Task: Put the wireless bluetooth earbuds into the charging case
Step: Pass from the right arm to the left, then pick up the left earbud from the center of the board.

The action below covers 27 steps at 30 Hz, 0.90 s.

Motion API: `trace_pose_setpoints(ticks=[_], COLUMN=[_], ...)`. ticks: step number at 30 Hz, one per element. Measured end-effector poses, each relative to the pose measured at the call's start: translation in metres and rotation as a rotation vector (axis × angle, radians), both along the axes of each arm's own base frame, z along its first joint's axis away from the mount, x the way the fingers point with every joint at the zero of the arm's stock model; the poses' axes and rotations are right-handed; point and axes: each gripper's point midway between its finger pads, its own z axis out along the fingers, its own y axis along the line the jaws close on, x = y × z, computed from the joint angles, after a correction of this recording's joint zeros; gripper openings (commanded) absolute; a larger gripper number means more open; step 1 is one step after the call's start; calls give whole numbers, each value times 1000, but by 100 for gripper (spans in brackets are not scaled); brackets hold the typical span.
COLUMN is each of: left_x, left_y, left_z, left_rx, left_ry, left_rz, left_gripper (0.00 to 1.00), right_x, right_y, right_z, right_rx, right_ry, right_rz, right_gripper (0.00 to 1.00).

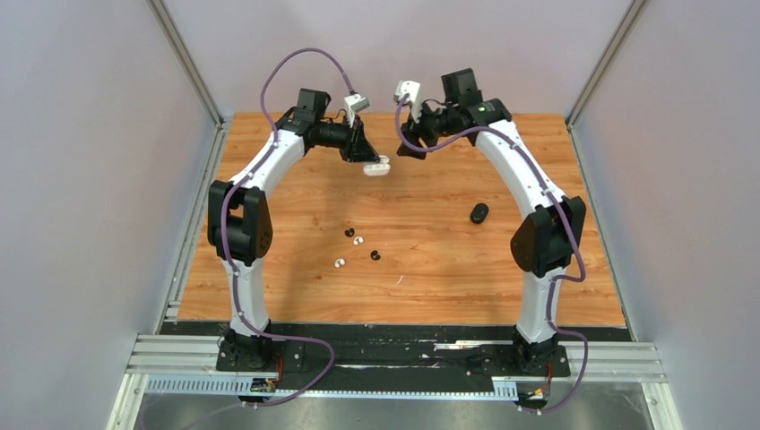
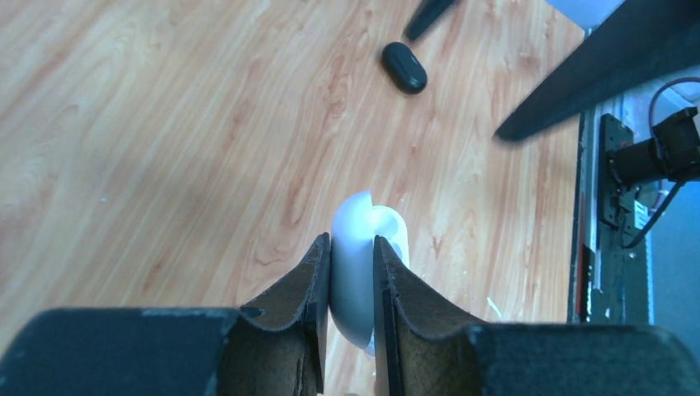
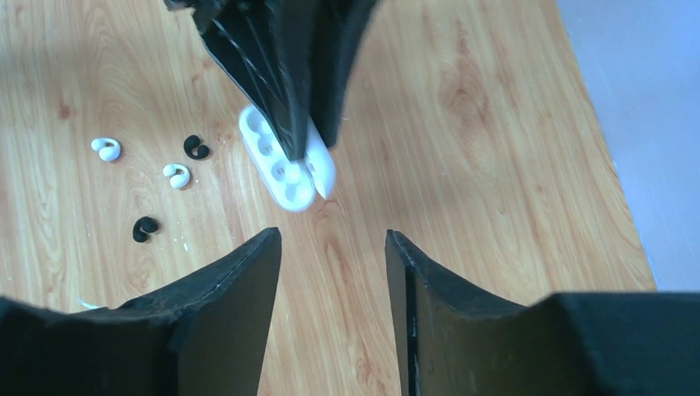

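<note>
Left pincer (image 3: 310, 142) hides part of the white case (image 3: 276, 161)

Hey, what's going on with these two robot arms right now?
The left gripper is clamped on the white charging case, which is open, and its sockets look empty. The right gripper is close by, jaws open, holding nothing. Two white earbuds and two black earbuds lie loose on the wooden table. A black case sits apart, nearer the right arm. No earbud is in a case yet.
</note>
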Motion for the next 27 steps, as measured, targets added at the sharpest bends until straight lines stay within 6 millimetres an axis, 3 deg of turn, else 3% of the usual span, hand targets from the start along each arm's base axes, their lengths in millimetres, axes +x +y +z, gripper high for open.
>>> trace_pose_setpoints(ticks=[6,10,16,20,27], left_x=[4,-2,-21,-30,-35], left_y=[18,32,53,65,83], left_z=[29,61,98,111,124], left_rx=[-17,-37,-53,-61,-84], left_ry=[-111,-215,-338,-367,-359], left_rz=[49,79,122,157,228], left_gripper=[0,0,0,0,0], right_x=[10,14,13,4,-26], right_y=[-45,-58,-24,3,52], right_z=[34,16,-47,-92,-130], right_rx=[141,190,191,141,54], right_ry=[67,177,378,468,479], right_rz=[-123,-165,-131,-100,5], right_gripper=[56,60,65,68,66])
